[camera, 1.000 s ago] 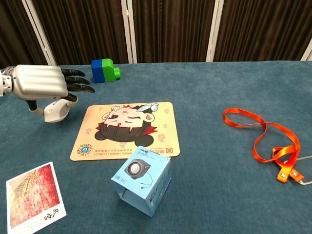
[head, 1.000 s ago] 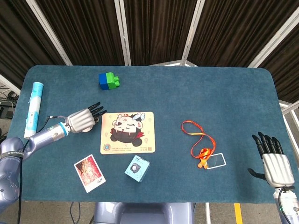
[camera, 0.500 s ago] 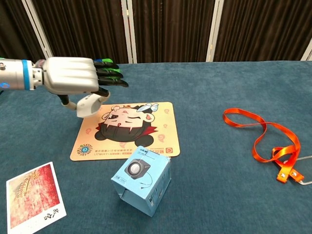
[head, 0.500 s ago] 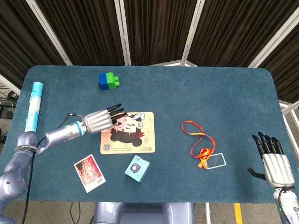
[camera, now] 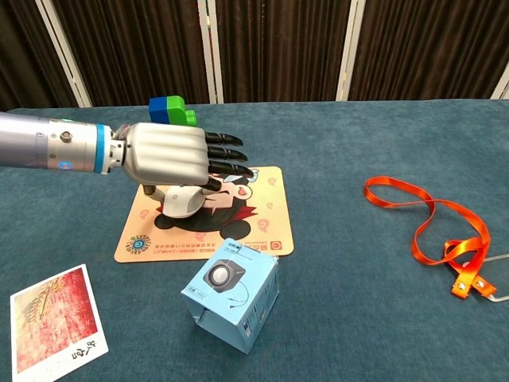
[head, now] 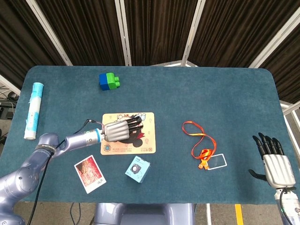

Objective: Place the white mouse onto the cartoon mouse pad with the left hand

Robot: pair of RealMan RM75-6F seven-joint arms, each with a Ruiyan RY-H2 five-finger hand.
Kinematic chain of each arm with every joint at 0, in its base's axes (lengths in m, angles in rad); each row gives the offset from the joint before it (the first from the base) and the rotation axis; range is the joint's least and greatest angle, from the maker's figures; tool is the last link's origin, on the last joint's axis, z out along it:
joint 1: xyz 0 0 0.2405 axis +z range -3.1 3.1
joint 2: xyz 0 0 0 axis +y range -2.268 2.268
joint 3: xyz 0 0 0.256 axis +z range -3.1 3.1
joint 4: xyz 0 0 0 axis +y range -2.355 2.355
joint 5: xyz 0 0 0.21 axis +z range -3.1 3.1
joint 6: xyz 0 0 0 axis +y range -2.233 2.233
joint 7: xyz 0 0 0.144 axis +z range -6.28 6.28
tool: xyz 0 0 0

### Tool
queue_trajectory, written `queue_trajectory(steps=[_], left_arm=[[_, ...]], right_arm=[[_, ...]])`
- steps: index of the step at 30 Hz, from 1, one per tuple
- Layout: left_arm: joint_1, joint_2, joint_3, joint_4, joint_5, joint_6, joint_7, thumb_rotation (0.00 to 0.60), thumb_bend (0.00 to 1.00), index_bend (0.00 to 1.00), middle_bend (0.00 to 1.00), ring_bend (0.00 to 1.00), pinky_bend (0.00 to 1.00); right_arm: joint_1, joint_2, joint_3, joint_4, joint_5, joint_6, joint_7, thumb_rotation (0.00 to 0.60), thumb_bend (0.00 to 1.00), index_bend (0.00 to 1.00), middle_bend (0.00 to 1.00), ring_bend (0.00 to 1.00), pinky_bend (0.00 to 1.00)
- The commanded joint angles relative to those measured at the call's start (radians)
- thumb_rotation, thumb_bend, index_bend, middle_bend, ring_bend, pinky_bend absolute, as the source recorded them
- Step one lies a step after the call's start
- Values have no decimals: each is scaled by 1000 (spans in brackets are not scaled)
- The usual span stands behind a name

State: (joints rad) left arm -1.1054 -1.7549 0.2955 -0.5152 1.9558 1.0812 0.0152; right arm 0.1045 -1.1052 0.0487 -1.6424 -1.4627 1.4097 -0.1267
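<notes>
From the head view, the left hand point(head: 121, 130) lies over the cartoon mouse pad point(head: 128, 133), hiding its middle; the white mouse cannot be made out under it. The right hand point(head: 274, 161) is held still above the desk's point(head: 187, 89) near right corner, fingers spread and holding nothing. An orange lanyard point(head: 199, 143), a blue-green block point(head: 109, 80), a photo card point(head: 90, 174) and a small blue box point(head: 138, 169) lie around.

From the chest view, the left hand point(camera: 171, 153) holds the white mouse point(camera: 181, 200) from above, fingers stretched to the right. The mouse sits over the cartoon mouse pad point(camera: 238, 227); whether it touches I cannot tell.
</notes>
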Motion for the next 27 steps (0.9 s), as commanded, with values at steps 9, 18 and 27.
queue_trajectory(steps=[9,18,27], left_arm=[[-23,-45,-34,-49,-33,-89,73,600,53,480,0,0,0],[-8,-24,-85,-112,-80,-87,156,600,54,0,0,0,0],[3,105,-129,-285,-110,-32,223,600,54,0,0,0,0]], right_arm=[[0,2,-2,2,-6,0,7,600,86,0,0,0,0],[-1,2,-2,6,-10,4,15,600,86,0,0,0,0],[-1,1,-2,7,-10,5,13,600,85,0,0,0,0]])
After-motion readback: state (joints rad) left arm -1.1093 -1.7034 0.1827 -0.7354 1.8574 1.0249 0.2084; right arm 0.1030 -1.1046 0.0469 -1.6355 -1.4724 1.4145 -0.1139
